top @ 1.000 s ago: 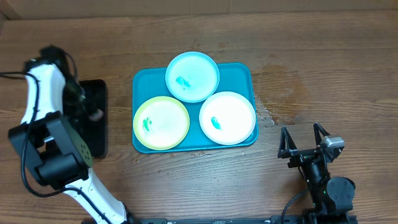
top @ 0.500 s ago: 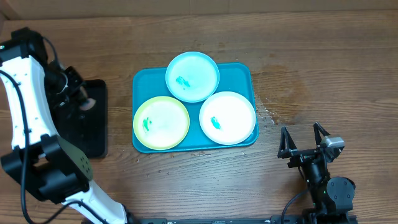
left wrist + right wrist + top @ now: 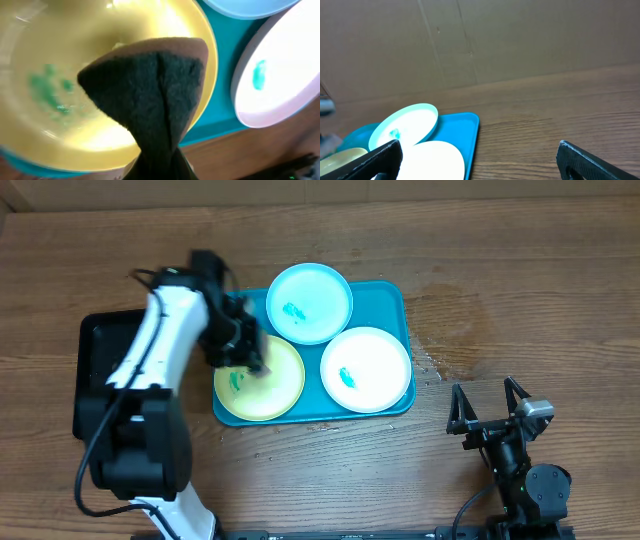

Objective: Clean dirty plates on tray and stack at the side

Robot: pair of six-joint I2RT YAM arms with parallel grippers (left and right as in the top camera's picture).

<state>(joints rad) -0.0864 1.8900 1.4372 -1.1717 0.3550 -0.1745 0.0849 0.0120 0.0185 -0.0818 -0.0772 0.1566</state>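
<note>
Now three smeared plates lie on one tray (yellow-green plate under the left claw); it pinches one sponge; right claw spread.

The overhead view looks straight down on the table, the left wrist view hangs close over the yellow-green plate, and the right wrist view faces low across the table from afar, all sharing the tray

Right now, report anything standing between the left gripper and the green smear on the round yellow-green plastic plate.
Nothing visible does. The left gripper holds only its dark folded sponge over the round yellow-green plastic plate; the green smear lies bare beside it.
</note>
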